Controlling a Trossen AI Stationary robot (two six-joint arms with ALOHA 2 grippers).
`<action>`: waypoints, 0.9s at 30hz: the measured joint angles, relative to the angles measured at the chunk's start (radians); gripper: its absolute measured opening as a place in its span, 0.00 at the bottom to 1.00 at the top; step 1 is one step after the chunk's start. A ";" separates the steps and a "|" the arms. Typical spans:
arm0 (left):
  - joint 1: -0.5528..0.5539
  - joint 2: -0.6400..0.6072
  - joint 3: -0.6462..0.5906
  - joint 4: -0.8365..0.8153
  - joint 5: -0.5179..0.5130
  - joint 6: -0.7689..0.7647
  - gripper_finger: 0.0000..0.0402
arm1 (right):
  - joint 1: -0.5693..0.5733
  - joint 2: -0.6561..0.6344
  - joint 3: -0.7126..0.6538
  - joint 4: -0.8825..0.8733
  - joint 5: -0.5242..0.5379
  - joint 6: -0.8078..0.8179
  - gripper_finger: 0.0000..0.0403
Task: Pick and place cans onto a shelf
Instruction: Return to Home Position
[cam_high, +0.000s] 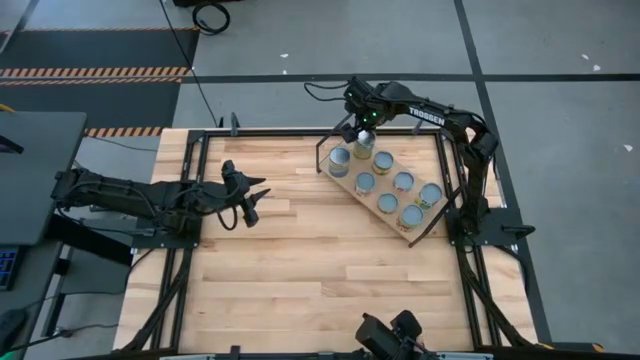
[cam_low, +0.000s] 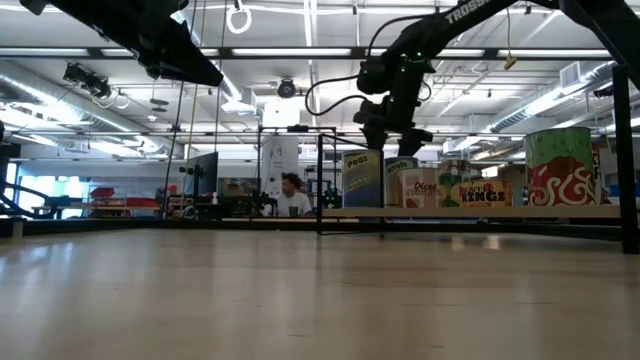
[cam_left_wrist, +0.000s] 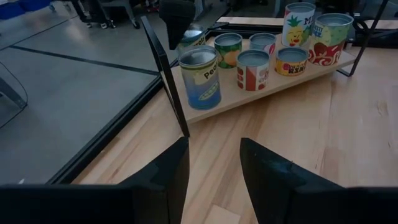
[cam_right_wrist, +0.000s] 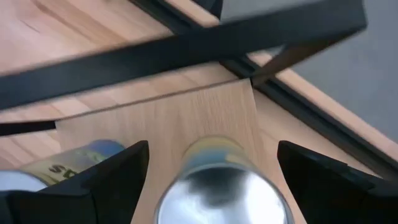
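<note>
The light wooden shelf (cam_high: 347, 181) on its black wire frame stands at the table's far right, and several cans stand upright on it on their bases. My right gripper (cam_high: 364, 126) is open above the shelf's far end. In the right wrist view its fingers (cam_right_wrist: 214, 180) stand on either side of a silver-topped can (cam_right_wrist: 219, 194) without visibly touching it. My left gripper (cam_high: 252, 196) is open and empty over the table's left middle, pointing at the shelf (cam_left_wrist: 249, 96). A tall blue-green can (cam_left_wrist: 201, 78) stands at the shelf corner nearest to it.
The black wire legs of the shelf (cam_left_wrist: 166, 74) rise at its corners. The black metal table frame (cam_high: 300, 132) runs along the far edge just behind the shelf. Bare wooden tabletop (cam_high: 320, 270) lies between the left gripper and the near edge. A person (cam_low: 291, 195) sits far off in the room.
</note>
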 joint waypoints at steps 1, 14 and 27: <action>0.000 0.000 0.000 0.000 0.000 0.000 0.37 | 0.000 0.000 0.000 0.010 0.000 -0.001 0.90; 0.016 0.000 0.000 0.011 0.073 0.003 0.35 | -0.015 -0.107 0.089 -0.085 0.008 -0.024 0.85; 0.103 -0.021 0.002 0.378 0.528 0.005 0.24 | 0.295 -0.573 -0.205 0.123 0.018 -0.108 0.47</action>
